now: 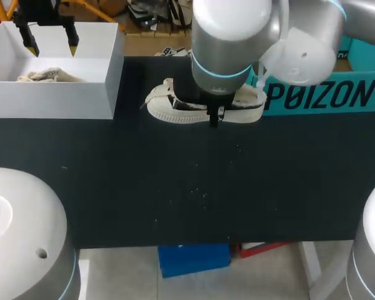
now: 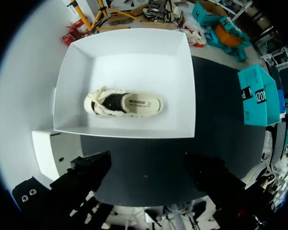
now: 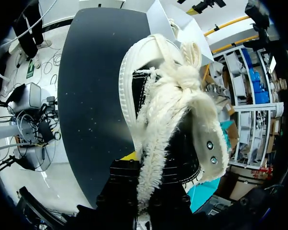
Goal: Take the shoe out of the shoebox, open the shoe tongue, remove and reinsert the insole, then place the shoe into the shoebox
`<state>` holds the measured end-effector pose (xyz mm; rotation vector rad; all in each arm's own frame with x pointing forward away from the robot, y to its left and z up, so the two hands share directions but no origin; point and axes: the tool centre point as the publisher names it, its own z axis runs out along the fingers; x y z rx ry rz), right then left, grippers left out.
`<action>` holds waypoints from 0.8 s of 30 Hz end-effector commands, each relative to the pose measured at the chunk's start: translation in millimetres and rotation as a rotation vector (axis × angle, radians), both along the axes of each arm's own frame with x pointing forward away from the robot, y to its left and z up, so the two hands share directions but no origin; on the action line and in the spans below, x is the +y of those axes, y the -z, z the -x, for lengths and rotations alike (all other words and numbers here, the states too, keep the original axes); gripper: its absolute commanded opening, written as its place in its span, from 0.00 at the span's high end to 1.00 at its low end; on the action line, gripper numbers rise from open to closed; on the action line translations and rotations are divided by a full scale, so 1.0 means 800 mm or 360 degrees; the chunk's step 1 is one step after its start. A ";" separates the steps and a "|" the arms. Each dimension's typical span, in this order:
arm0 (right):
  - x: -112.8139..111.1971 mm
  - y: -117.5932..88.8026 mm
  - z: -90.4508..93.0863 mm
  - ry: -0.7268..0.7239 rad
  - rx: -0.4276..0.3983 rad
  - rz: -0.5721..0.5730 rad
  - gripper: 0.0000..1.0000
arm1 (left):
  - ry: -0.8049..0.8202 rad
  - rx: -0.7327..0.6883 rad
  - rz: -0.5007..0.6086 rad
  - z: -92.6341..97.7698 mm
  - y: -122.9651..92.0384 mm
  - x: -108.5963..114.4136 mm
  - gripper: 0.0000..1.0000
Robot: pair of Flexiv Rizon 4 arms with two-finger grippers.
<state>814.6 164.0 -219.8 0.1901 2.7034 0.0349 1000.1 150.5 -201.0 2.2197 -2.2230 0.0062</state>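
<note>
Risk, right side: the right end effector holds up the shoe, with the fleecy tongue running straight back into it. I judge that the hold on the tongue alone keeps the whole shoe off the bench, with nothing under the sole. The fleece is soft and could also slip free partway.

Right end effector state: shut, with a hold on the fleecy tongue.

Left end effector: wide open and holding nothing. It hangs above the white shoebox, touching neither the box nor its contents.

Shoe: held in the air above the bench at 12 o'clock, outside the shoebox, toe towards 9 o'clock.

Shoebox: at 10 o'clock on the bench. A second shoe lies inside it.

Teal box: at 2 o'clock, just beside the shoe's heel, so a sideways tug could knock the shoe against it.

Step judged: carrying the shoe, insole not yet out.
</note>
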 end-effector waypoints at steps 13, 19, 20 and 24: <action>0.065 0.127 0.020 -0.0073 0.0054 -0.0076 1.00 | -0.0001 0.0002 -0.0002 0.000 -0.001 0.000 0.00; 0.084 0.170 0.033 -0.0118 0.0111 -0.0096 1.00 | -0.0001 0.0002 -0.0002 0.000 -0.001 0.000 0.00; 0.087 0.177 0.034 -0.0121 0.0119 -0.0103 1.00 | -0.0001 0.0002 -0.0002 0.000 -0.001 0.000 0.00; 0.095 0.198 0.037 -0.0147 0.0165 -0.0099 1.00 | -0.0001 0.0002 -0.0002 0.000 -0.001 0.000 0.00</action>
